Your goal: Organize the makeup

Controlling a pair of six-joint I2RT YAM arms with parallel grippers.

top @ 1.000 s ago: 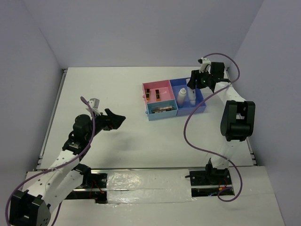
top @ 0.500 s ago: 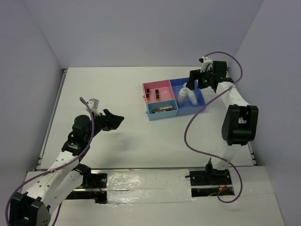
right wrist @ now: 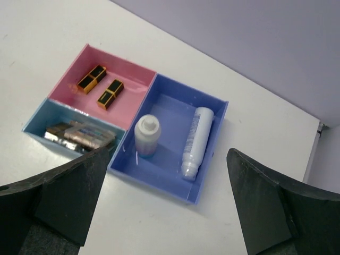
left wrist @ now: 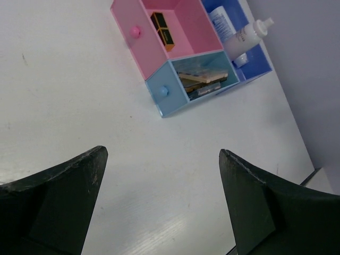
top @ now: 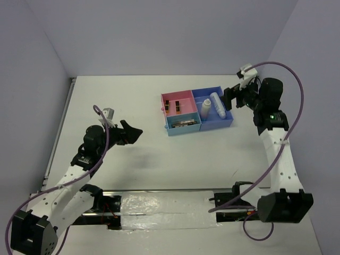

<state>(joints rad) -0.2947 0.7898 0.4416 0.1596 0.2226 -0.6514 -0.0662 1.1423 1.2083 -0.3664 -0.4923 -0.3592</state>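
Two black-and-gold rectangular pieces (right wrist: 110, 92) lie in the pink compartment of the pink-and-blue plastic tray (right wrist: 154, 184). Flat palettes (right wrist: 79, 133) are stacked in the light-blue one. Both whitish bottles sit in the dark-blue one, the squat bottle (right wrist: 146, 135) upright and the long bottle (right wrist: 195, 139) on its side. The tray is just ahead of the right pincer (top: 232, 98) and well apart from the left pincer (top: 133, 132); both are spread wide, holding nothing. Looks pretty much done to me, since I can't spot loose makeup on the white surface (top: 159, 164). Maybe stand that long bottle up? Plain pale lavender walls box the surface in.
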